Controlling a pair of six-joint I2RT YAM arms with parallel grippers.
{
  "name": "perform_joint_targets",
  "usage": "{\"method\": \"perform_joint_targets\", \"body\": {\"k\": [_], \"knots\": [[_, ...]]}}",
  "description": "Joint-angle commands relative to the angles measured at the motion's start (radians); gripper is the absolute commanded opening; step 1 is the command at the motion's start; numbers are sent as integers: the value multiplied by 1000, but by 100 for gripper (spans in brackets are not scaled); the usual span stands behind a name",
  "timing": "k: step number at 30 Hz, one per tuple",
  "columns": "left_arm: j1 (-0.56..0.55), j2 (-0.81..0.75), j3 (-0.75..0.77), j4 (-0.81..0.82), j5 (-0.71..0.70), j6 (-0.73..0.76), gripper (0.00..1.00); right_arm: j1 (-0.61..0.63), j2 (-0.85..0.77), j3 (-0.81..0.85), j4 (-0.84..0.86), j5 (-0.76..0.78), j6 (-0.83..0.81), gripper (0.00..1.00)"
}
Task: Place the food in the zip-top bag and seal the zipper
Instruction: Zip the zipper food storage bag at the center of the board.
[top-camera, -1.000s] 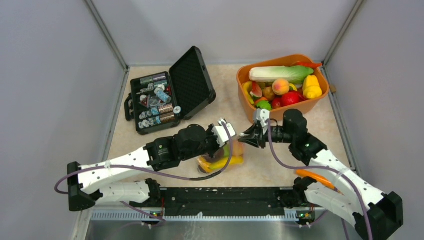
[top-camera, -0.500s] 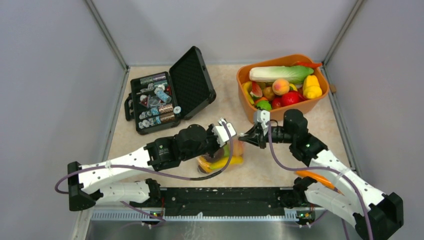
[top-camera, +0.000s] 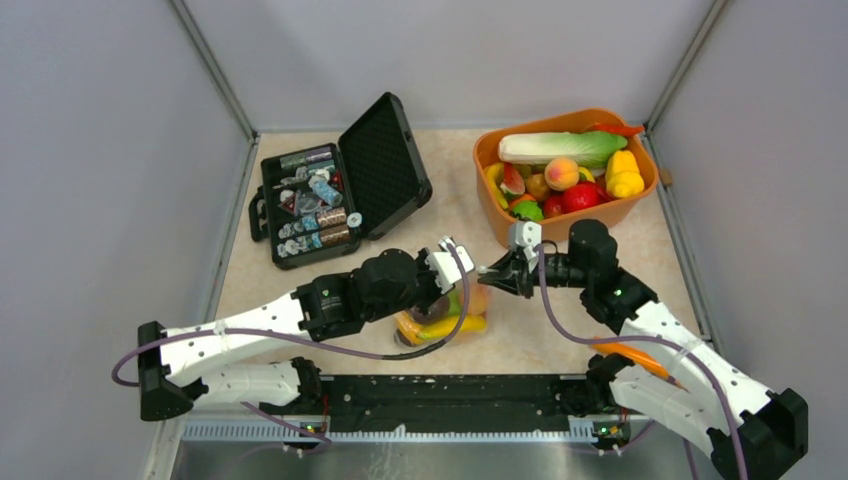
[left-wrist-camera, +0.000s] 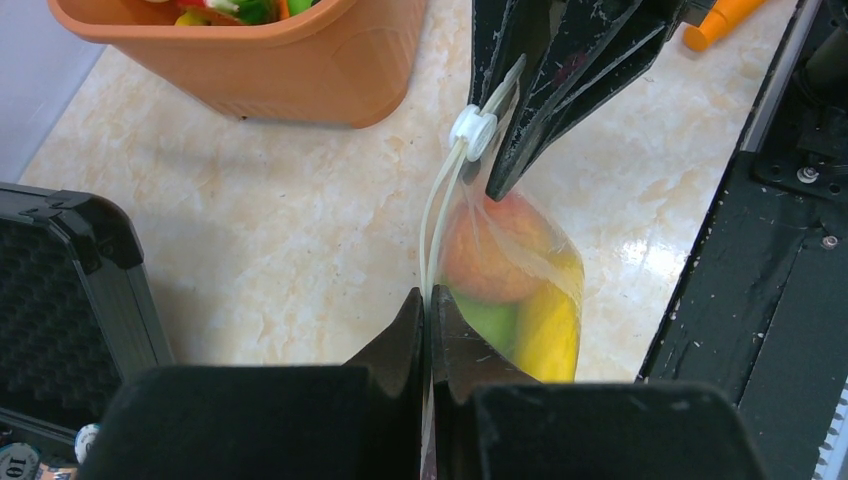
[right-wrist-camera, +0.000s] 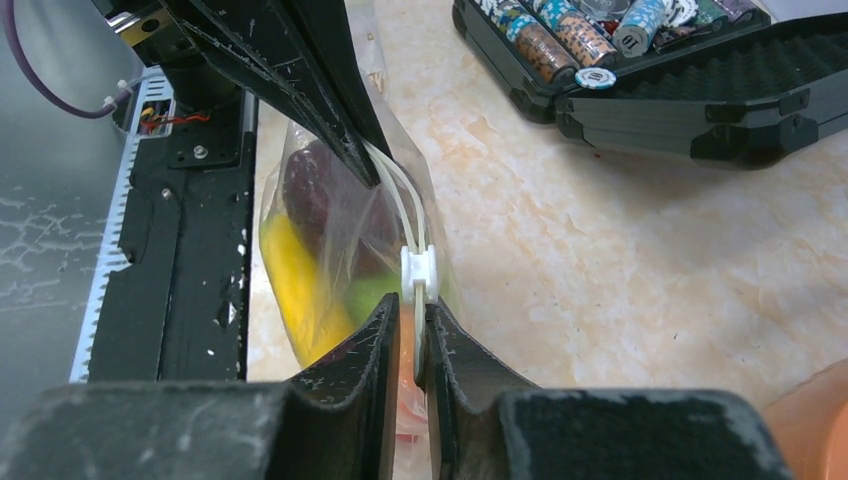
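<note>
The zip-top bag (top-camera: 455, 318) hangs between my two grippers just above the table. It holds food: an orange, a green, a yellow and a purple piece (left-wrist-camera: 505, 300). My left gripper (left-wrist-camera: 428, 310) is shut on the zipper edge of the bag. It also shows in the top view (top-camera: 452, 262). My right gripper (right-wrist-camera: 410, 322) is shut on the white slider (right-wrist-camera: 418, 270) of the zipper, facing the left gripper. It also shows in the top view (top-camera: 488, 272). The slider (left-wrist-camera: 472, 130) sits by the right fingers (left-wrist-camera: 560, 70), with the two zipper strips running back to my left jaws.
An orange tub (top-camera: 487, 205) full of toy fruits and vegetables (top-camera: 565, 172) stands at the back right. An open black case (top-camera: 345, 180) stands at the back left. An orange piece (top-camera: 625, 352) lies by the right arm's base. The black base rail (top-camera: 450, 395) runs along the near edge.
Almost nothing: both grippers keep their hold on the bag, and the left arm has shifted very slightly.
</note>
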Motion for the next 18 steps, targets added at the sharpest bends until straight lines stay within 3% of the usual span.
{"method": "perform_joint_targets", "body": {"k": [1,6,11,12,14,15,18], "knots": [[3,-16,30,-1,5,-6,0,7,-7,57,10,-16,-11,11],[3,-10,33,-1,10,-5,0,7,-3,51,25,-10,2,0],[3,-10,34,1,7,-14,3,7,-2,51,36,6,14,0],[3,-12,32,9,8,-18,15,7,-1,51,37,9,16,0],[4,-18,26,43,18,-23,49,7,5,51,37,5,20,0],[5,-22,27,64,29,-26,56,7,9,52,34,0,21,0],[10,-16,48,132,123,-34,64,7,21,53,28,-20,21,0]]}}
